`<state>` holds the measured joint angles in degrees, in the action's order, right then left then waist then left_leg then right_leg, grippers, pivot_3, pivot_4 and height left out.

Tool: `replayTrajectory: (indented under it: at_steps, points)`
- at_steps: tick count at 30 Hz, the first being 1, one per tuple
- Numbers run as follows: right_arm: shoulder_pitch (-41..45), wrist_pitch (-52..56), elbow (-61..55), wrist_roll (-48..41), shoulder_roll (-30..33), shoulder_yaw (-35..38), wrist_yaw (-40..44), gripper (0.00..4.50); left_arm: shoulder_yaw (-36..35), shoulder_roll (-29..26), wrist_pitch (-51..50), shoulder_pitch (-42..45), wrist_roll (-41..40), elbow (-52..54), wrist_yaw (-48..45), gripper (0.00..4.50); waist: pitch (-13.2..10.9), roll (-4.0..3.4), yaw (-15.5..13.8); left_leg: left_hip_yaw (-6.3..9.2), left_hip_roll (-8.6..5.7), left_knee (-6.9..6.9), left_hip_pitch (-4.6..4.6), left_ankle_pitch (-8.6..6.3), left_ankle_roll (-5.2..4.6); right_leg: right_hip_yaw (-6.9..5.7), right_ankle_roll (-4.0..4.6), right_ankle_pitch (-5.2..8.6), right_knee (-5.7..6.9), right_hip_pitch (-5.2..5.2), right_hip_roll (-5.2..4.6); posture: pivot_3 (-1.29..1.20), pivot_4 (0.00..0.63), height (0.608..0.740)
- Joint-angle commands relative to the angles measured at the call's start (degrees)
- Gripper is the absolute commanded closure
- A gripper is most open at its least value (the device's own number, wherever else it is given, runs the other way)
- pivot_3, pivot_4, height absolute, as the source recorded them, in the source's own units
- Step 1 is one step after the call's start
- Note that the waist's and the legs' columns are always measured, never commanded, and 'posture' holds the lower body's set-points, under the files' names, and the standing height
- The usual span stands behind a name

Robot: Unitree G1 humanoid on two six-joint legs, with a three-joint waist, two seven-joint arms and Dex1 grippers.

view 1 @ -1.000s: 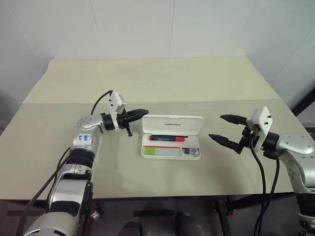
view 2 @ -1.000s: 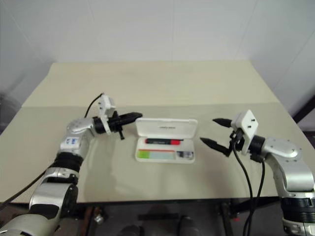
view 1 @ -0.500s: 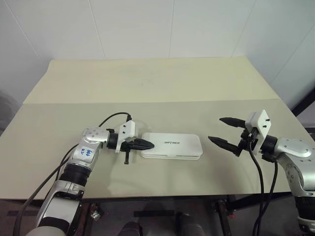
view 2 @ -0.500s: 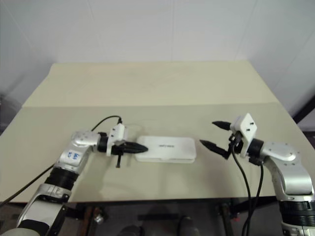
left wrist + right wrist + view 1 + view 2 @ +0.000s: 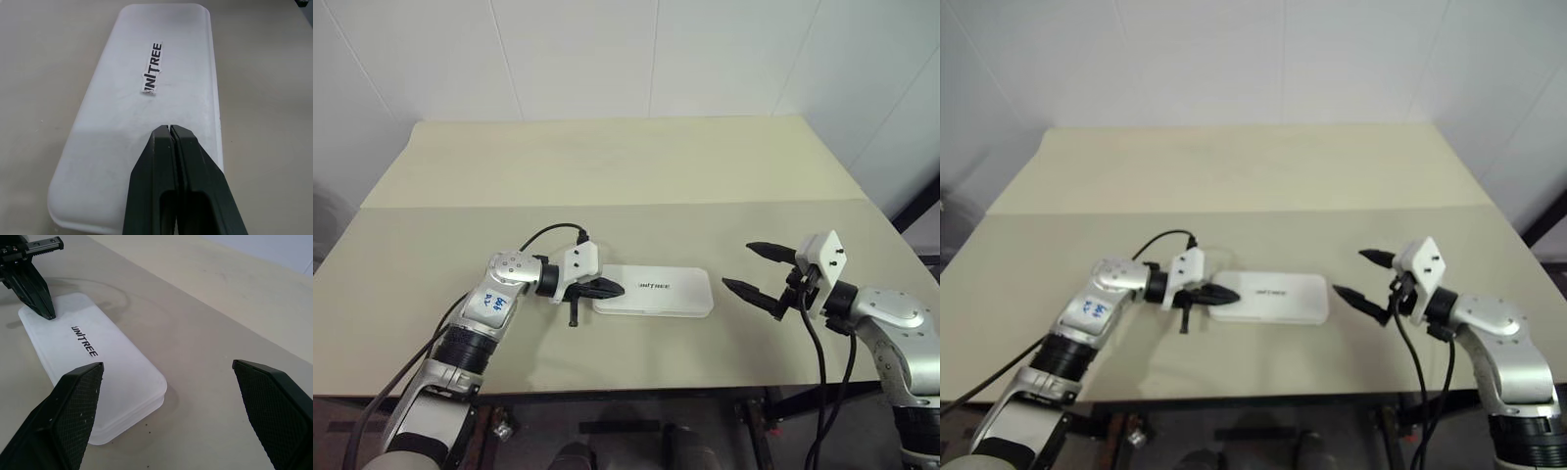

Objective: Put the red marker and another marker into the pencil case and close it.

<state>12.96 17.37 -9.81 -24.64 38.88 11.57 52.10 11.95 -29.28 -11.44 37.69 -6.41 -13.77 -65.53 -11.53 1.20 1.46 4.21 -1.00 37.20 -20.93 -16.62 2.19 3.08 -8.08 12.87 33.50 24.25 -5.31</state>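
The white pencil case point(image 5: 658, 291) lies flat near the middle of the table with its lid down and the dark lettering facing up. The red marker and the other marker are hidden. My left gripper point(image 5: 617, 289) is shut, and its tips rest on the lid at the case's left end; in the left wrist view the left gripper point(image 5: 170, 129) presses on the pencil case point(image 5: 161, 63). My right gripper point(image 5: 738, 264) hovers open just right of the case, with nothing between its fingers. The right wrist view shows the pencil case point(image 5: 102, 372) beyond them.
The beige table point(image 5: 626, 166) runs back to a white wall, with a seam across its middle. Its front edge point(image 5: 626, 377) is close below the case. A black cable point(image 5: 543, 235) loops above my left wrist.
A second ago the lid stood open with the markers inside. My left gripper came down and toward me, and the lid is now shut. The right gripper has barely moved.
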Motion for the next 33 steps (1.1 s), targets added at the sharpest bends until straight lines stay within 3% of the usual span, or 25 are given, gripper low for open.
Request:
replayTrajectory:
  at_steps: [1, 6, 11, 14, 19, 25, 33]
  points:
    - [0.2, -1.2, -2.2, -1.1, -0.3, 0.8, -0.4, 0.00, -3.9, 0.1, -2.1, -0.6, -4.4, 1.9, 0.2, 4.47, 0.0, 0.00, 0.1, 0.00, 0.00, 0.00, 0.00, 0.00, 0.00, 0.00, 0.00, 0.00, 0.00, 0.00, 0.00, 0.00, 0.150, 0.740]
    - [1.1, -1.8, -0.9, -1.0, -0.2, 0.4, 0.6, 0.00, -12.2, -0.4, 1.8, 0.1, -10.5, 0.9, 1.3, 4.47, 0.0, 0.01, 0.1, 0.00, 0.02, -0.07, -0.15, 0.00, 0.00, -0.01, 0.00, 0.00, 0.02, 0.20, 0.00, 0.00, 0.150, 0.740]
    - [3.0, -2.6, 1.4, -0.8, 0.5, 0.0, 2.2, 0.00, -20.3, -3.5, -1.6, -4.3, -17.5, 3.2, 0.1, 4.47, 0.0, 0.00, 0.3, -0.06, 0.02, -0.10, -0.16, -0.01, -0.02, 0.02, -0.01, -0.01, -0.04, 0.22, -0.01, 0.00, 0.150, 0.740]
    - [3.9, -2.6, 2.4, -1.0, 0.8, -0.1, 3.3, 0.00, -22.5, -5.9, -0.4, -10.6, -19.3, 6.1, -2.2, 3.85, 0.0, 0.00, 0.3, -0.09, 0.07, -0.13, -0.14, -0.05, -0.06, 0.04, 0.00, 0.00, -0.05, 0.24, 0.02, 0.00, 0.150, 0.740]
    - [5.7, -3.2, 4.5, -0.7, 1.1, -0.8, 5.2, 0.00, -26.2, -7.4, -0.1, -15.9, -20.5, 10.0, 1.0, 2.25, 0.0, 0.07, -0.2, -0.06, 0.04, -0.06, -0.19, -0.06, -0.07, 0.02, 0.01, 0.01, -0.06, 0.23, -0.01, 0.00, 0.150, 0.740]
    - [7.0, -5.4, 8.0, 0.5, 2.2, -1.4, 7.9, 0.00, -28.2, -8.8, -0.5, -16.3, -21.6, 11.2, 3.0, 0.16, 0.0, 0.07, -0.1, -0.08, 0.04, -0.08, -0.15, -0.05, -0.06, 0.03, 0.02, 0.01, -0.06, 0.22, -0.01, 0.00, 0.150, 0.740]
    - [10.2, -8.3, 13.1, 1.3, 4.6, -0.4, 10.5, 0.00, -25.8, -9.0, -3.8, -13.6, -22.8, 11.5, 2.4, 0.04, 0.0, 0.06, 0.2, -0.10, 0.03, -0.09, -0.16, -0.05, -0.06, 0.04, 0.01, 0.00, -0.06, 0.23, -0.01, 0.00, 0.150, 0.740]
